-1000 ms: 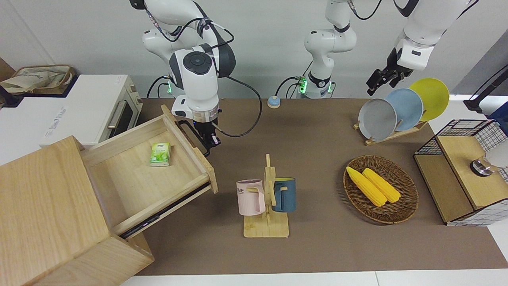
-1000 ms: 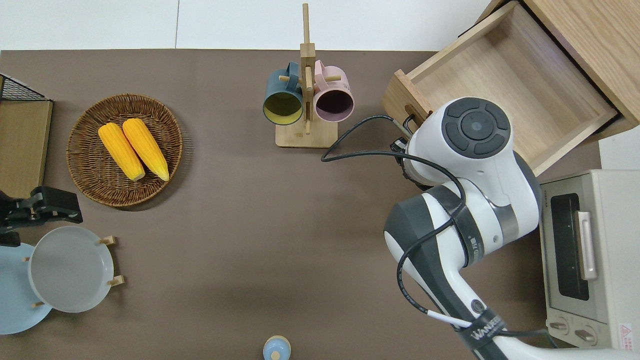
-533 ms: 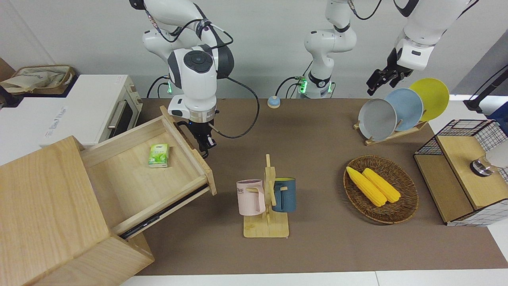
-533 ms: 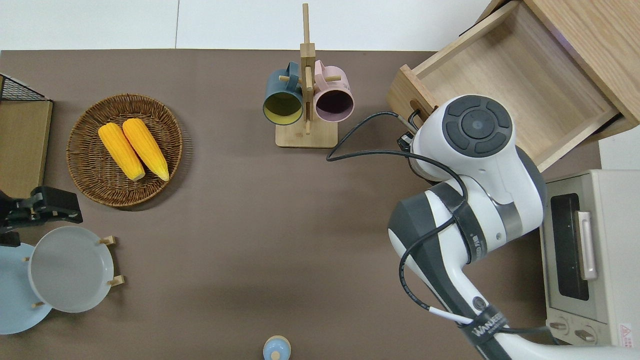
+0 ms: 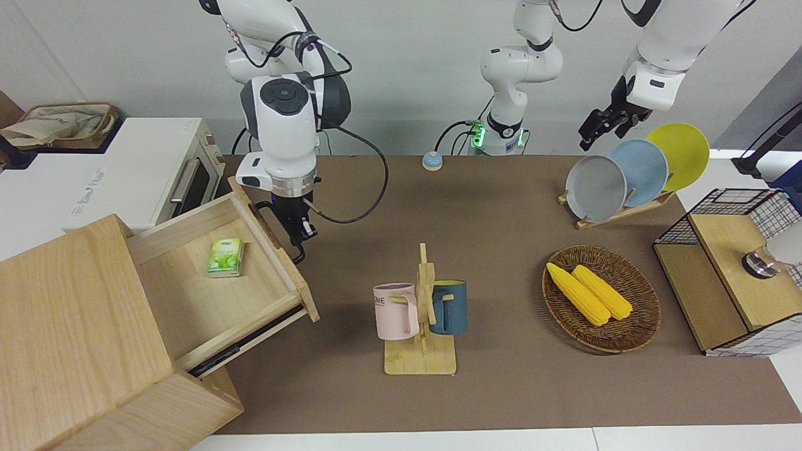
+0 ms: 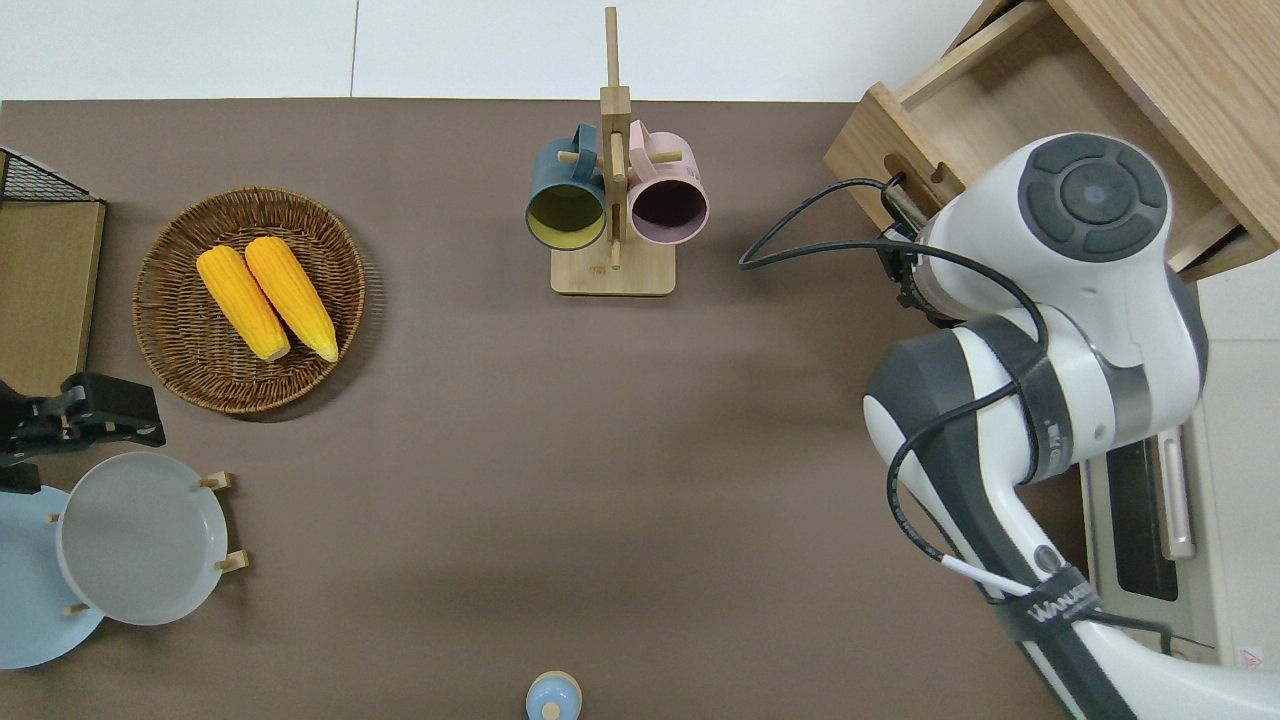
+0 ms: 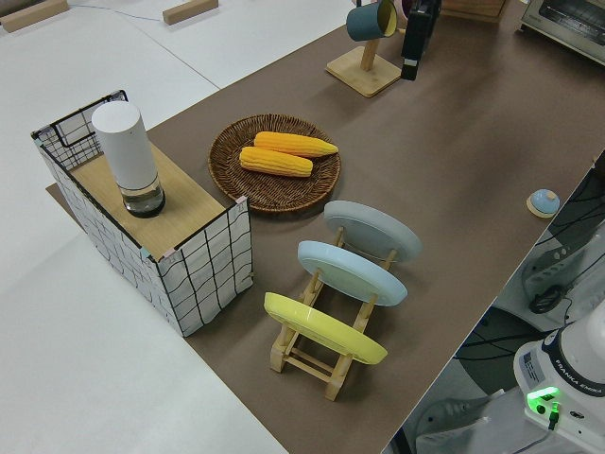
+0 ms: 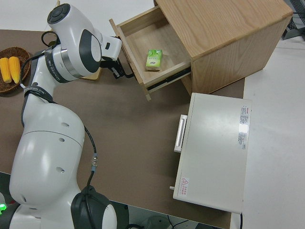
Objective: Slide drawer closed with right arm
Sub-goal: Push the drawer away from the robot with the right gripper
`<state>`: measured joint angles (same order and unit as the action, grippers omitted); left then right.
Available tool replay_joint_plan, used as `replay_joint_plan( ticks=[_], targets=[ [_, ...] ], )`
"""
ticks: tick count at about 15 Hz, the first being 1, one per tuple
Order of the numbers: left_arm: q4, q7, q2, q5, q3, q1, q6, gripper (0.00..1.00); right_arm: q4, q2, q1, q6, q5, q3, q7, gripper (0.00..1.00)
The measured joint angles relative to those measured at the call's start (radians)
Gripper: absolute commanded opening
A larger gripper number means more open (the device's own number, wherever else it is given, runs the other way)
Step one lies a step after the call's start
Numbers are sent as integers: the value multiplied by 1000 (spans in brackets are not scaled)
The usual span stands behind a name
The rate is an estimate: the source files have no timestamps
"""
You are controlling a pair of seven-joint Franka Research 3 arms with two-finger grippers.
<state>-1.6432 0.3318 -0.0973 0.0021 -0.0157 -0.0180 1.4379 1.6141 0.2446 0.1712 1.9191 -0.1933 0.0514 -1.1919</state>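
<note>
The light-wood drawer stands partly open from the large pale wooden box at the right arm's end of the table. It also shows in the overhead view and the right side view. A small green pack lies in it. My right gripper is against the drawer's front at the black bar handle; in the right side view the gripper sits at the handle too. My left gripper is parked.
A wooden mug rack with a pink and a blue mug stands near the drawer's front corner. A white toaster oven stands beside the box, nearer to the robots. A basket with corn, a plate rack and a wire-grid box stand toward the left arm's end.
My right gripper has moved toward the wooden box with the drawer's front. The drawer has slid partway in, carrying the green pack. The left arm has not moved.
</note>
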Motion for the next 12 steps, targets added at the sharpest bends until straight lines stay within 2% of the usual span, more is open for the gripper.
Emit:
replay_joint_plan(
  ticks=[6,12],
  targets=[
    [0,0,0,0,0,0,0,993,-8,6,-17,21,25,-68,139,0],
    [0,0,0,0,0,0,0,993,-17,29,-50,95,81,-146,283,0]
  ],
)
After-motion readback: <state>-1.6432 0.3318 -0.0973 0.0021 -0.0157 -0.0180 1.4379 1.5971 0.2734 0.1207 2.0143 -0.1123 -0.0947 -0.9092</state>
